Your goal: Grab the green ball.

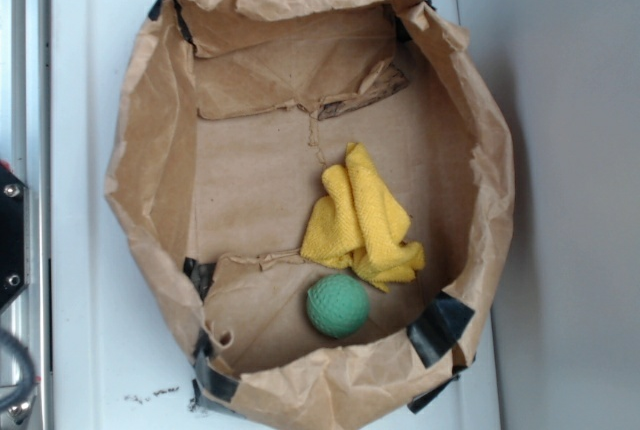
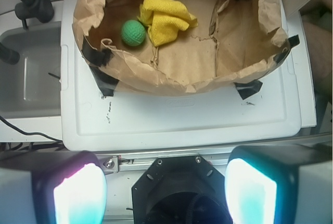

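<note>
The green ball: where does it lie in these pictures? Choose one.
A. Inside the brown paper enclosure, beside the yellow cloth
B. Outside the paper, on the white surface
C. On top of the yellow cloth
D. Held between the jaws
A. The green ball lies on the floor of the brown paper enclosure, right next to the yellow cloth; the jaws stand open, far from it.

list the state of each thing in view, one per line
green ball: loose on the bin floor, not held, right beside the yellow cloth
yellow cloth: crumpled in a heap, not spread flat
brown paper bin: open at the top, walls creased, corners taped
white lid: lying flat under the bin
hand: open, empty, outside the bin and away from the ball
</note>
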You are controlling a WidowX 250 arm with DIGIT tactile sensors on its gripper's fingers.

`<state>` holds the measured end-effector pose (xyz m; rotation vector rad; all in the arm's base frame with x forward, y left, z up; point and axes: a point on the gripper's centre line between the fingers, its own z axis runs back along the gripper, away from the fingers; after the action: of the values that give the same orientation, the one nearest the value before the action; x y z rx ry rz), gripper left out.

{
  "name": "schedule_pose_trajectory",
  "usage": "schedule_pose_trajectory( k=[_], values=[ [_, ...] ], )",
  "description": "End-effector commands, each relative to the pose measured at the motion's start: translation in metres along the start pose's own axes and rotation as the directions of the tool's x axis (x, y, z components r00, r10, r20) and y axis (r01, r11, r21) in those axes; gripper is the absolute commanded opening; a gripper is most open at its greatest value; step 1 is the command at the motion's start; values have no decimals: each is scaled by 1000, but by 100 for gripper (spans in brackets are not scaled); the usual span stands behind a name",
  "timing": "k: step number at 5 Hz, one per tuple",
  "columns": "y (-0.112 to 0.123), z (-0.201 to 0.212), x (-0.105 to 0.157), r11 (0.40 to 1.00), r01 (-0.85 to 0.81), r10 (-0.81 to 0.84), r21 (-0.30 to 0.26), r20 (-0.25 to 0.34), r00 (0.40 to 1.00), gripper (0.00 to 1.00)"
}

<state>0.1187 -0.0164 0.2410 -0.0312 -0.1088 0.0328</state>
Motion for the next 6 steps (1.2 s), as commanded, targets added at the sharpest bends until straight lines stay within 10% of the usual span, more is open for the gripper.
schedule_pose_trajectory(
  k=[1, 4, 6],
  values=[
    [2, -11, 75, 969, 245, -246, 29, 81, 966, 100],
    [2, -11, 75, 969, 245, -246, 29, 81, 966, 100],
    [31, -82, 132, 909, 417, -417, -11, -38, 908, 100]
  ],
)
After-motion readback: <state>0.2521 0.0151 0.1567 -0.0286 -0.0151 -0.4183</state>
